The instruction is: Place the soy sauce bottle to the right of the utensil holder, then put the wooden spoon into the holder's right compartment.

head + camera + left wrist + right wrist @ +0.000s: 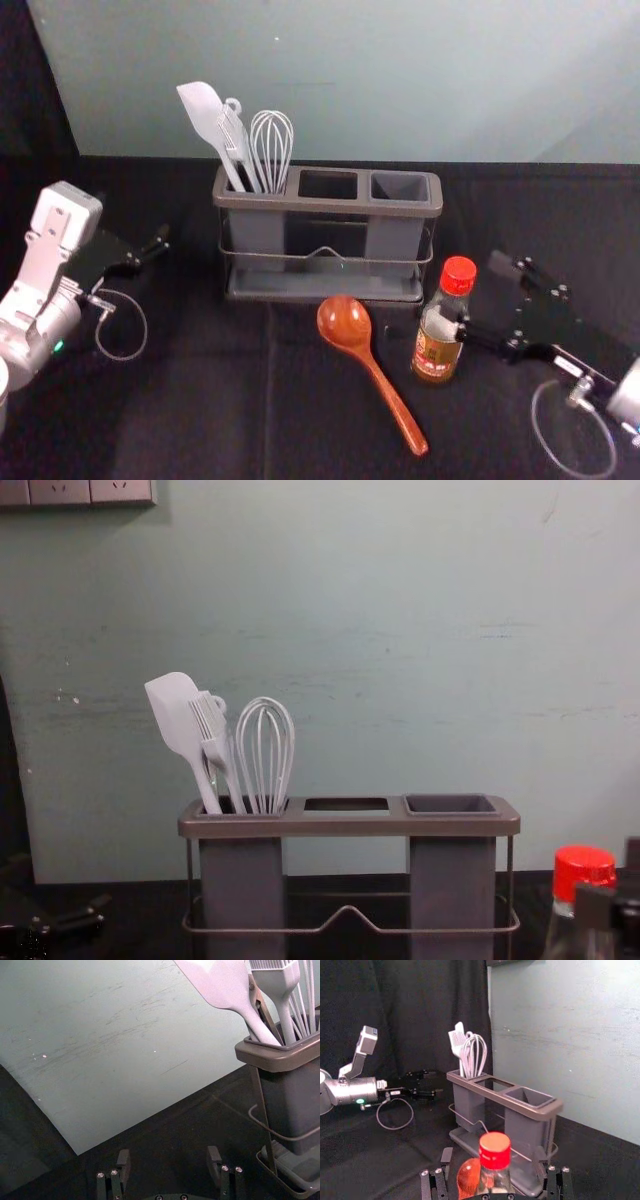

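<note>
Toward the table's (200, 420) right edge, the soy sauce bottle (437, 340) stands upright just ahead of the right gripper's (472, 292) parted jaws — that arm is nearer; the left gripper (169, 1153) waits leftward, jaws spread.

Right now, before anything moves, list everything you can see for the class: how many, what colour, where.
utensil holder: one, grey-brown, centre
spatula, brush, whisk: one each, pale, holder's left compartment
wooden spoon: one, reddish-brown, before holder
sauce bottle: one, red-capped, right of spoon
cloth: black, underneath
wall: grey-green, behind
socket panels: three, greyish, wall's upper left
left gripper: one, black, left of holder, fingers open
right gripper: one, black, at bottle, fingers open
</note>
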Controlling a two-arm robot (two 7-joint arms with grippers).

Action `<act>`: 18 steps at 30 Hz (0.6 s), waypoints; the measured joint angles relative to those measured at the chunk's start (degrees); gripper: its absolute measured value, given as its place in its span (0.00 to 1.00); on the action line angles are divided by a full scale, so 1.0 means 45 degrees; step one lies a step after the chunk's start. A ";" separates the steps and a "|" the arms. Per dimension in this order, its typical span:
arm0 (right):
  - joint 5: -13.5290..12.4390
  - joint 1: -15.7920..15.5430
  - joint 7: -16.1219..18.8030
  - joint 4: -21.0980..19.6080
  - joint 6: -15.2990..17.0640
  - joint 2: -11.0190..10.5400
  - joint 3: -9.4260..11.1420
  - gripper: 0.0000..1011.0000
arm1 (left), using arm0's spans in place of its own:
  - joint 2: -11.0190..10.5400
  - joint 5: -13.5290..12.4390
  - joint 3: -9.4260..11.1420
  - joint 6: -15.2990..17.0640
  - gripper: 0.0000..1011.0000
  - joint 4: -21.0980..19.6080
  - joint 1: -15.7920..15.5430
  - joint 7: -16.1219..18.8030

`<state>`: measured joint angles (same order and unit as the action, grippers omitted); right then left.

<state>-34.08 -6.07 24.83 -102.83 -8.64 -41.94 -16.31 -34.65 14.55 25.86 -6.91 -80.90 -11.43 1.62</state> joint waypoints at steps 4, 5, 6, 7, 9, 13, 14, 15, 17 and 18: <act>0.0334 0.0440 0.0021 0.0245 0.0159 0.0421 -0.0240 0.99 | 0.0000 0.0000 0.0000 0.0000 0.99 -0.0001 0.0000 0.0000; 0.0404 0.0510 0.0026 0.0295 0.0186 0.0492 -0.0272 0.99 | 0.0000 0.0000 0.0000 0.0000 0.99 0.0000 0.0000 0.0000; 0.0538 0.0645 0.0036 0.0390 0.0237 0.0621 -0.0334 0.99 | 0.0000 0.0000 0.0000 0.0000 0.99 -0.0001 0.0000 0.0000; 0.0599 0.0708 0.0044 0.0439 0.0261 0.0681 -0.0361 0.99 | 0.0000 0.0000 0.0000 0.0000 0.99 -0.0001 0.0000 0.0000; 0.0700 0.0823 0.0057 0.0527 0.0316 0.0810 -0.0402 0.99 | 0.0000 0.0000 0.0000 0.0000 0.99 -0.0001 0.0000 0.0000; 0.0959 0.1046 0.0062 0.0756 0.0459 0.1118 -0.0457 0.99 | 0.0000 0.0000 0.0000 0.0001 0.99 -0.0001 0.0000 0.0000; 0.0997 0.1072 0.0058 0.0793 0.0464 0.1176 -0.0457 0.99 | 0.0000 0.0000 0.0000 0.0000 0.99 0.0000 0.0000 0.0000; 0.1033 0.1096 0.0055 0.0827 0.0470 0.1229 -0.0458 0.99 | 0.0000 0.0000 0.0000 0.0000 0.99 -0.0001 0.0000 0.0000; 0.1124 0.1135 0.0051 0.0910 0.0470 0.1357 -0.0448 0.98 | 0.0000 0.0000 0.0000 0.0001 0.99 -0.0001 0.0000 0.0000; 0.1165 0.1139 0.0051 0.0929 0.0468 0.1395 -0.0435 0.97 | 0.0000 0.0000 0.0000 0.0000 0.99 -0.0001 0.0000 0.0000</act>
<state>-28.84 -0.94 25.06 -98.65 -6.53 -35.66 -18.27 -34.65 14.55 25.86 -6.91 -80.90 -11.43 1.62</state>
